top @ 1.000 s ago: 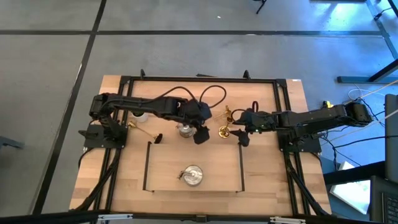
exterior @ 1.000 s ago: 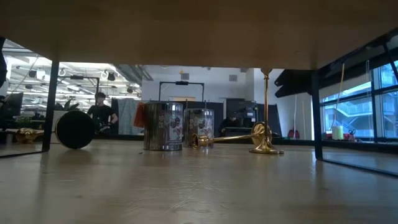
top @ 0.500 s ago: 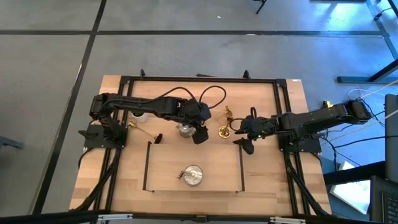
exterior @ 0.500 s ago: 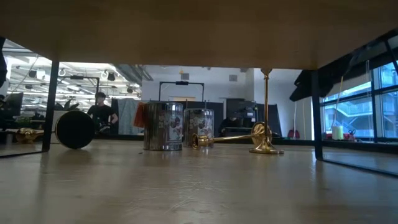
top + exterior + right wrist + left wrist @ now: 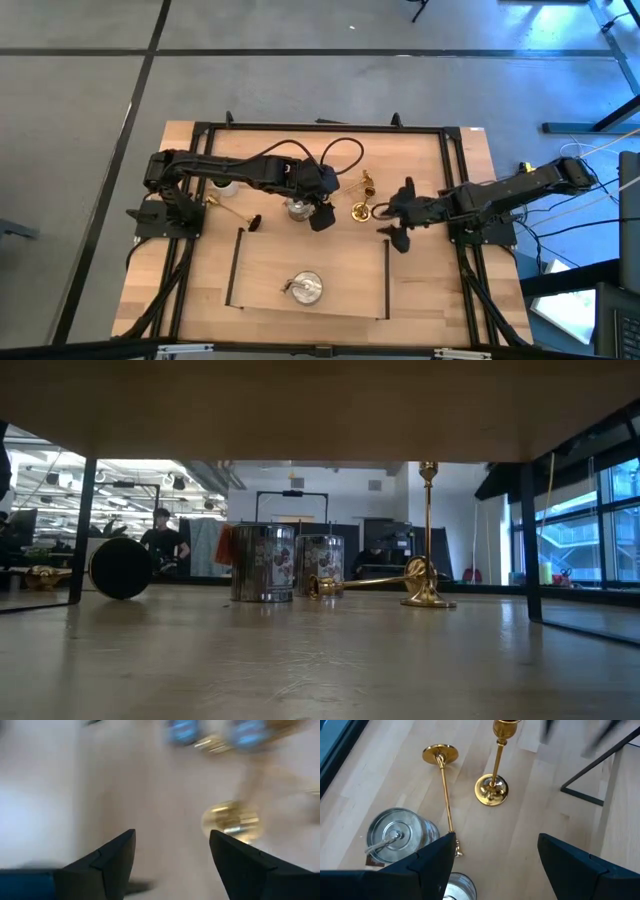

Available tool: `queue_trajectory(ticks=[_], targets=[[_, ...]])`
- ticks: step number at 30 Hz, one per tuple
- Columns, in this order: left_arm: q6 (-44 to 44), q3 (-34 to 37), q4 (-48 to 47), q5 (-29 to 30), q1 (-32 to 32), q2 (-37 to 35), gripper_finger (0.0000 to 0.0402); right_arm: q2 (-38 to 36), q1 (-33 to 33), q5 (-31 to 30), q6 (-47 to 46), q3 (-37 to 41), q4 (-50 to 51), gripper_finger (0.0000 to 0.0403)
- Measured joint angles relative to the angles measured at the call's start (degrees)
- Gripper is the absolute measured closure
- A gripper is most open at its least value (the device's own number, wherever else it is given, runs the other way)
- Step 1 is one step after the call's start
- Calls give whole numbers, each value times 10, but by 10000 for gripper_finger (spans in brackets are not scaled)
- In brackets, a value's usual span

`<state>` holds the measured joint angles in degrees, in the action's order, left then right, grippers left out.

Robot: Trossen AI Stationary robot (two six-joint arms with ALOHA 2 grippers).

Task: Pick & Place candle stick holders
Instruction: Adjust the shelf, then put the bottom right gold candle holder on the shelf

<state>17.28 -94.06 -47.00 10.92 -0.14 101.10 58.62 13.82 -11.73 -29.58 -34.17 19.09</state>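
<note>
Centrally, one gold holder (image 5: 493, 767) upright; second gold holder (image 5: 443, 790) lying flat.

Grey floor (image 5: 80, 150) w/ dark lines — windows (image 5: 575, 530) at right, maybe offices behind

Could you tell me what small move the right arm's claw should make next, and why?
Probably ease the open right claw toward the upright gold brass candle stick holder with slim stem and round base and centre its stem between the jaws. In the right wrist view that holder sits off to one side of the jaw gap, ungripped.
</note>
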Motion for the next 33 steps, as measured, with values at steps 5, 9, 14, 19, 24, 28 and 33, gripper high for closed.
queue_trajectory(ticks=[5, 9, 14, 19, 24, 28, 33], targets=[[0, 0, 0, 0, 0, 0, 123, -3, -25, -115, -84, -3, 7, 144], [-1, 0, -6, 0, 1, 0, 123, -1, -68, -80, -105, -2, 12, 144], [-9, 0, -7, 0, 4, 0, 123, -1, -109, -41, -105, -2, 17, 144], [-11, 0, -7, 1, 9, 0, 123, -1, -124, -22, -85, -2, -7, 144], [-11, 0, -7, 3, 10, 0, 123, 7, -124, -15, -40, -2, -10, 144], [-11, 0, -7, 4, 10, 0, 123, 20, -124, -15, -29, -2, -23, 144], [-11, 0, -7, 4, 10, 0, 123, 55, -124, -1, -15, -2, -62, 144]])
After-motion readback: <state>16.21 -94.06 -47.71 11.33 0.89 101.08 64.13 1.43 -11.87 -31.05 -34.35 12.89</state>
